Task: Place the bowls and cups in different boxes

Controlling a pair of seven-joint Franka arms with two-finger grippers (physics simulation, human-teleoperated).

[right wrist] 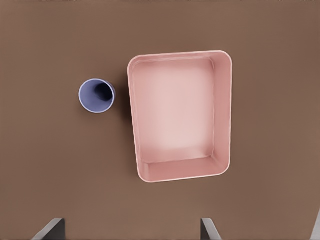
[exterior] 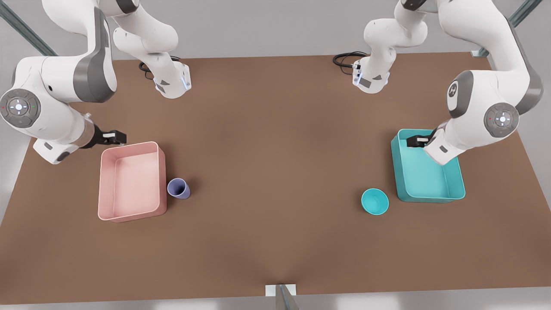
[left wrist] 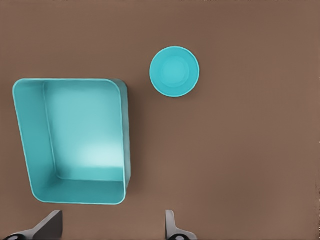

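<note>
I see a brown tabletop (exterior: 275,172) with two boxes on it, far apart. The pink box (exterior: 131,183) sits on the front view's left, and nothing is inside it. The purple cup (exterior: 178,188) stands up just beside the pink box, on the side that faces the middle of the tabletop. The cup does not touch the box. The teal box (exterior: 427,172) sits on the front view's right, and it has nothing in it too. The teal bowl (exterior: 375,201) sits on the tabletop near a corner of the teal box, a little apart from it. My left tool (exterior: 416,141) hangs above the far end of the teal box. In the left wrist view I see its two dark fingers (left wrist: 172,227) spread wide, and they hold nothing. From there I look down on the teal box (left wrist: 75,140) and the teal bowl (left wrist: 174,71). My right tool (exterior: 114,137) hangs just past the far end of the pink box, close to its corner. In the right wrist view its fingers (right wrist: 210,230) are spread wide as well, with nothing between them. That view looks down on the pink box (right wrist: 181,116) and the purple cup (right wrist: 97,96), which stand side by side.
</note>
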